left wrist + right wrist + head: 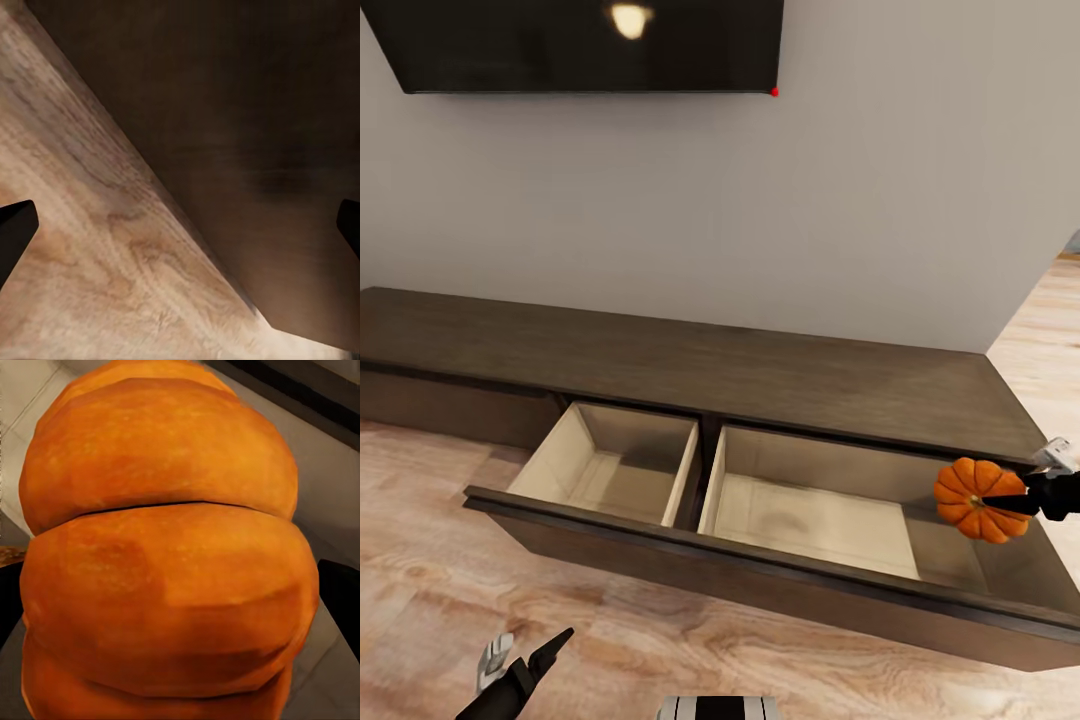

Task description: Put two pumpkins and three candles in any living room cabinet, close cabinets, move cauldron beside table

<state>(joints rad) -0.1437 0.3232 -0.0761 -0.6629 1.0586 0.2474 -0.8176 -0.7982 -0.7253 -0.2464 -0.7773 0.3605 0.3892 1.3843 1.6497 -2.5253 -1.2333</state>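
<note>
Right gripper (pixel 1028 497): clamped on a pumpkin (pixel 978 498), fingers reaching in from the right edge of the head view, holding it over the right end of the open drawer.
Pumpkin: bright orange and ribbed, hanging above the pale floor of the larger right compartment (pixel 830 515); it is not set down, and I judge it is being held there so a release drops it inside the cabinet (pixel 690 370).
Drawer: pulled well out, with a divider (pixel 685 470) splitting it into a smaller left bay and the longer right one; both bays look bare.
Left gripper (pixel 525 668): low at the head view's bottom edge, over the wooden floor (pixel 450 600), fingers spread apart and holding nothing, probably parked clear of the drawer front.
Right wrist view: the pumpkin's ribs (pixel 169 562) fill it close up, dark fingers at both sides confirming the grip, which the head view barely resolves.
Left wrist view: dark fingertips (pixel 15 229) wide apart over floorboards and a dark cabinet face (pixel 247 135).
Screen (pixel 585 40): a dark panel on the wall above.
</note>
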